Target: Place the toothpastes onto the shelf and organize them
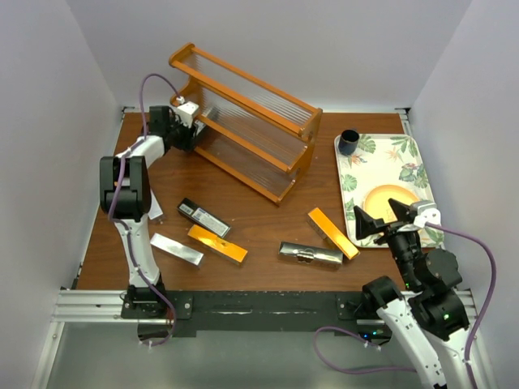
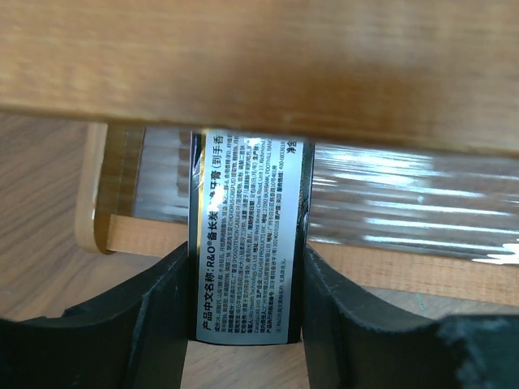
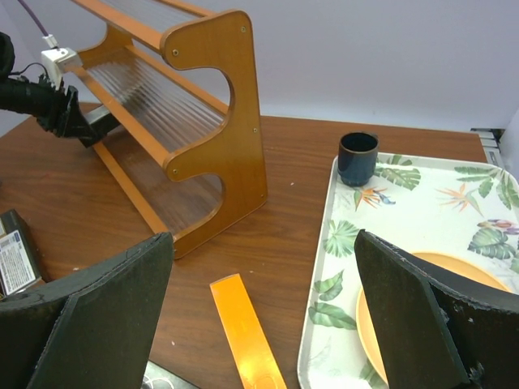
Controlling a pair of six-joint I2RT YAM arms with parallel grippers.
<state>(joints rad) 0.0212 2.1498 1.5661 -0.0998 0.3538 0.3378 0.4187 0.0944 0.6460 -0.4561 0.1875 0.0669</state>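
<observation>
While at shelf, toothpaste between fingers

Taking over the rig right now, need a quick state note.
Left gripper: shut on the held carton, its end pushed in at the left end of the shelf; not released.
Right gripper: open, empty, beside the tray.
Done: no carton seen lying on the shelf.
Left: six on the table: dark carton, left orange carton, left silver carton, right silver carton, right orange carton, silver carton partly hidden by the left arm.

Shelf rail close over carton
</observation>
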